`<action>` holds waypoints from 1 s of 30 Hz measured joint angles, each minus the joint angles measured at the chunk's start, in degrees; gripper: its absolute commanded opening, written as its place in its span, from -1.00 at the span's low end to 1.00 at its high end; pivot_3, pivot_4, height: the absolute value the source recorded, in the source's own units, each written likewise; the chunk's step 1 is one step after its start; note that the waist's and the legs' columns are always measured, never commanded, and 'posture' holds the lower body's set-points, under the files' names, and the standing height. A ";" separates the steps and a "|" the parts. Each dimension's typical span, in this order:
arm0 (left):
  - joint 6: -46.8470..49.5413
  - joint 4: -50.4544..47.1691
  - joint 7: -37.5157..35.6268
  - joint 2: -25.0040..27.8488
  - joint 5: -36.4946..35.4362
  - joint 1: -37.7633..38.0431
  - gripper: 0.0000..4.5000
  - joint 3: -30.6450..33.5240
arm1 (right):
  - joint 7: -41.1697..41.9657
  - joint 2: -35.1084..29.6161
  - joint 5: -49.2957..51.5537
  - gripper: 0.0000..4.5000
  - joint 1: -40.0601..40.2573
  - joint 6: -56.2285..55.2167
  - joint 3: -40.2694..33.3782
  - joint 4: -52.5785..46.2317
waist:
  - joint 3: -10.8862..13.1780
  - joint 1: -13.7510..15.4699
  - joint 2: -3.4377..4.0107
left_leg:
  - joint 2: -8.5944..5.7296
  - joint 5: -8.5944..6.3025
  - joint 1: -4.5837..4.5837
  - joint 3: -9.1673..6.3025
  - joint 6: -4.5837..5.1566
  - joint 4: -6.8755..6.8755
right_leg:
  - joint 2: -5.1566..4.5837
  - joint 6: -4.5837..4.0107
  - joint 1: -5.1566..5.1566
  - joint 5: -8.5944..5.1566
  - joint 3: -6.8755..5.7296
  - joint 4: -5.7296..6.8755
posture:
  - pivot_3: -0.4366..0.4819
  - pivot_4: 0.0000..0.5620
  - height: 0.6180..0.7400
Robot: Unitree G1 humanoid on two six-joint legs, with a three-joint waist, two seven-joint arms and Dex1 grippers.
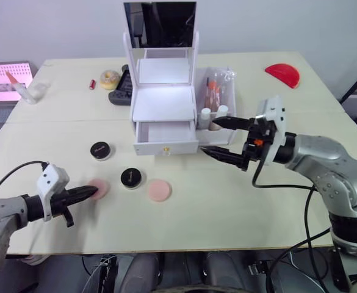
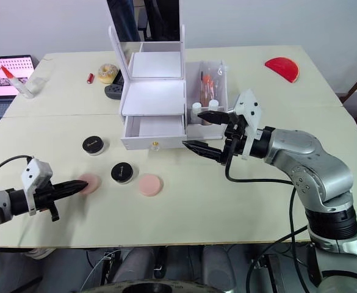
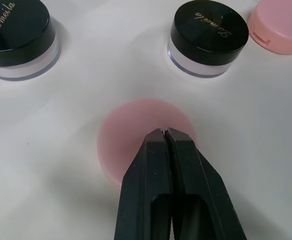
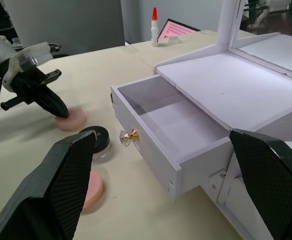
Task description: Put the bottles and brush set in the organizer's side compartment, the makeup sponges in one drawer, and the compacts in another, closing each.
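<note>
Left eye view: the white organizer (image 1: 164,110) stands at upper centre of the surface (image 1: 239,207), its lower drawer (image 1: 166,139) pulled open and empty. Bottles (image 1: 213,117) and a brush set (image 1: 213,91) sit in the side compartment. The right claw (image 1: 226,138), at centre right, is spread wide and holds nothing. At lower left, the left claw (image 1: 91,191) is closed, its tips resting on a pink sponge (image 1: 99,187) without gripping it. A second pink sponge (image 1: 158,190) and two black compacts (image 1: 132,177) (image 1: 100,149) lie nearby.
</note>
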 measured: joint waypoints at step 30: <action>-0.46 4.64 -2.19 2.41 2.13 -5.53 0.98 -3.88 | 0.09 0.23 -1.78 1.00 0.44 -0.02 0.37 0.14 | 0.06 -0.18 -0.18 | -0.01 0.00 -0.18 -0.05 0.00 -0.03 | 0.01 0.13 -0.16 0.07 -0.06 -0.05 | -0.05 -0.47 1.00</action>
